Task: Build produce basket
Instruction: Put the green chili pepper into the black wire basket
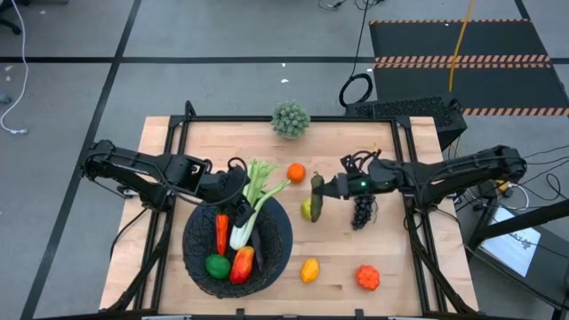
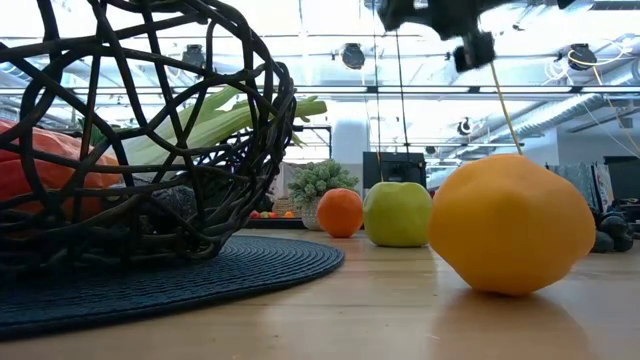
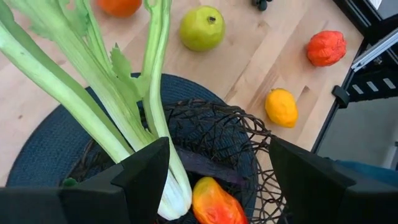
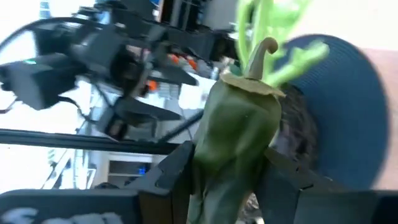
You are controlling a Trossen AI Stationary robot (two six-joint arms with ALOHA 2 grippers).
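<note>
Half the basket (image 2: 140,130) is cropped low; inside: celery (image 1: 253,200), carrot (image 1: 221,233). Right hand (image 1: 325,188) clamps pepper (image 4: 239,140); left hand (image 3: 217,180) gapes empty.

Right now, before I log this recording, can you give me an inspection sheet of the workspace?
Surface: pale wooden table; round dark mat under the basket.
Job's things: black woven mesh basket holds orange carrot, pale green celery stalk, red-yellow mango, round green fruit. On the table: orange, green apple, purple grapes, yellow lemon, red tomato.
Clutter: spiky grey-green ball plant at the far edge.
Grippers: left gripper open over the basket; right gripper shut on a dark green stemmed vegetable above the apple.
Cables: loops on the floor beyond the table.
Surroundings: grey floor, striped mat.
</note>
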